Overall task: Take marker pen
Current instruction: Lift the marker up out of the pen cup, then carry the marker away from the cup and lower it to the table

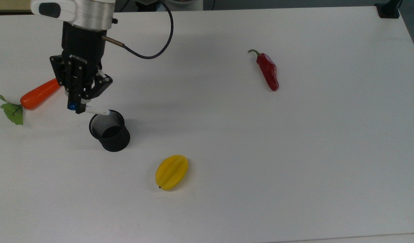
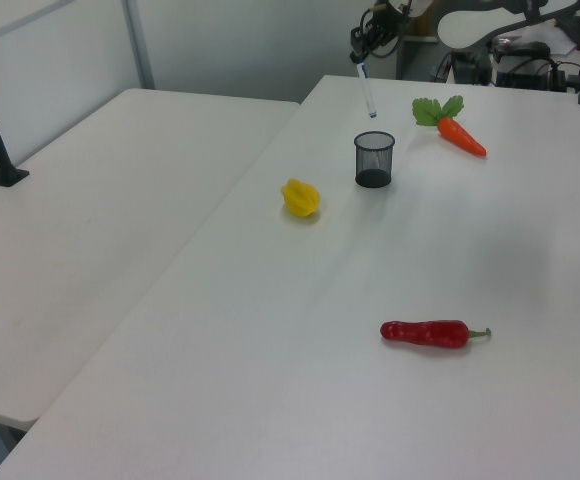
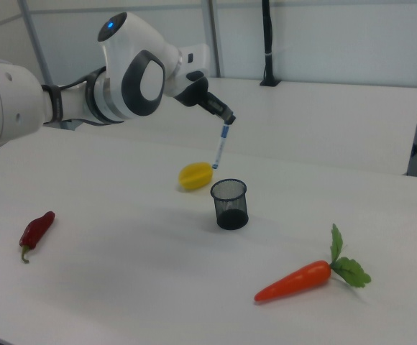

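The surface (image 1: 294, 152) looks smooth and matt white. Just below the gripper (image 1: 79, 108), the black cup (image 1: 109, 130) is wire mesh. The red chilli (image 1: 268, 70) is shiny.
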You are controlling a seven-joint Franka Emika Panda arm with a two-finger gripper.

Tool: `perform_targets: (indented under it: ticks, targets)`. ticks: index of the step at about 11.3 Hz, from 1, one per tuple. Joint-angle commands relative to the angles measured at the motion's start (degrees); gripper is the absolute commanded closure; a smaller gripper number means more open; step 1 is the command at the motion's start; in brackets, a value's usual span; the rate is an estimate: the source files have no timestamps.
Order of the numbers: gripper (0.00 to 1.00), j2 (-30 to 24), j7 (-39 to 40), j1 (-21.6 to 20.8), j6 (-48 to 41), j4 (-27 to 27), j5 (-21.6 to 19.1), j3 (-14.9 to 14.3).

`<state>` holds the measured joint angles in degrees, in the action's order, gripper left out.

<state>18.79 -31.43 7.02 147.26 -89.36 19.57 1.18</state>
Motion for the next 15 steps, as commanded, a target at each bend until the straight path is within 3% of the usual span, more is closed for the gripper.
perform_targets:
  ticks: [1,5,10,15]
  targets:
    - [0.94,-2.4,0.5,-5.9,-7.3,-2.1,0.9,-0.1]
    - [0.94,-2.3,0.8,-12.4,-17.0,-2.8,0.0,0.4]
    - [0.94,-1.2,5.1,-12.9,-26.8,-5.9,-2.5,6.1]
    - [0.93,2.2,8.2,-14.1,-30.1,-5.9,-6.0,6.8]
